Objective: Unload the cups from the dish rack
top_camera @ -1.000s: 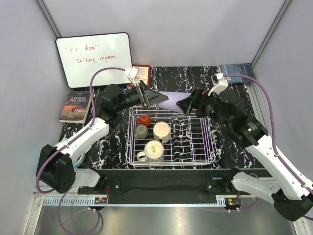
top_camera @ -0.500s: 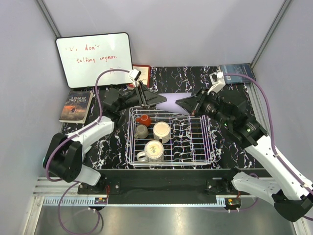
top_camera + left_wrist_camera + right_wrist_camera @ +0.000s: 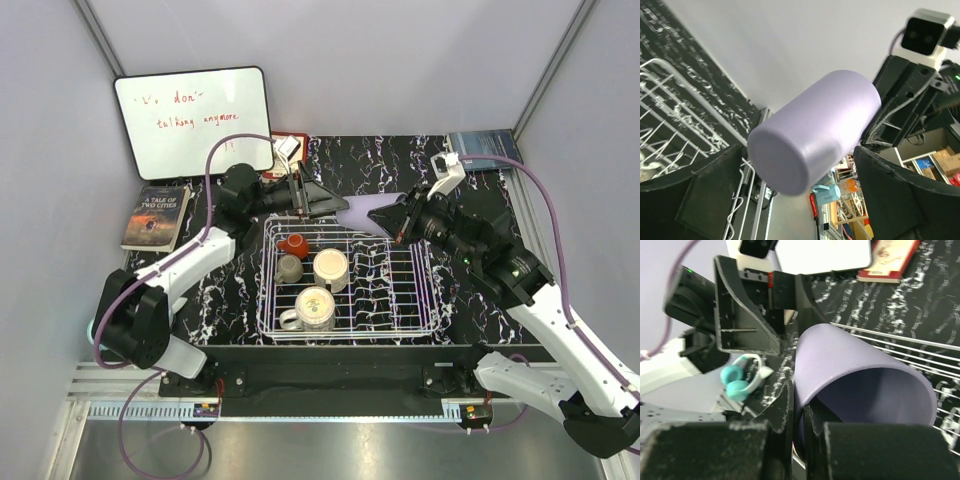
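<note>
Status: the pale lavender plastic tumbler is out of the white wire dish rack. It lies on its side in the air over the rack's far edge, between the two arms.

Right gripper: clamped on the tumbler's rim, one finger inside the open mouth and one outside. The mouth faces the right wrist.

Left gripper: fingers spread wide on either side of the tumbler's closed base. The left wrist view shows gaps on both sides, so it has no grip. Looks like a left-to-right handover mid-way, but that's my read.

In the rack, all in the left half:
- small orange cup, far left
- small grey-brown cup, just near of the orange one
- cream ceramic mug, right beside the grey-brown cup
- second cream mug, nearest, handle pointing left

Progress: early. One of the five cups is lifted but not placed, and none shows set down on the black marbled tabletop. Left to do: finish the transfer or put the tumbler down, then four more picks.

Risk: the tumbler hangs from a single rim pinch. The right fingers should keep hold as the left moves away.
</note>
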Controlling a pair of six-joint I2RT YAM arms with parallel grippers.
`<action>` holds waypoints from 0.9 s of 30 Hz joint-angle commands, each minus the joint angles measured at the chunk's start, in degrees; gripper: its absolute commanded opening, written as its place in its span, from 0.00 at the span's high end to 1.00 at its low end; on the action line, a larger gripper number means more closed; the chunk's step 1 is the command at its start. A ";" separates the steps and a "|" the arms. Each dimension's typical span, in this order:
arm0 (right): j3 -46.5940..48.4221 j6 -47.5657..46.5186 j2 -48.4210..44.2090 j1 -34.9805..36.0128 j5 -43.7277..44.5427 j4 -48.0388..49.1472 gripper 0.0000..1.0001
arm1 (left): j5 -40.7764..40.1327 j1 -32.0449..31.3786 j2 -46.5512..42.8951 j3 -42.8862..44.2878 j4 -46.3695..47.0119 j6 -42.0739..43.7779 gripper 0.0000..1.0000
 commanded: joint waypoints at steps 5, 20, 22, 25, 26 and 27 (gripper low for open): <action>7.78 -6.82 0.56 -0.27 18.45 -11.64 1.00 | -6.44 3.42 -1.34 6.31 -21.07 9.91 0.01; 22.55 -1.39 27.19 -29.25 31.42 -29.07 1.00 | -36.06 7.29 -6.62 6.93 -58.03 19.32 0.04; 24.75 2.20 29.83 -34.25 27.91 -29.85 1.00 | -39.58 7.29 -7.76 6.23 -59.72 19.85 0.04; 29.14 5.64 35.28 -37.61 28.24 -30.38 1.00 | -41.79 7.29 -8.46 5.17 -62.09 20.03 0.04; 30.72 6.09 38.43 -37.71 28.85 -30.56 1.00 | -42.14 7.29 -8.47 5.17 -63.14 20.03 0.05; 34.65 6.18 40.37 -39.28 29.90 -31.08 1.00 | -42.75 7.29 -8.55 5.17 -63.76 20.20 0.05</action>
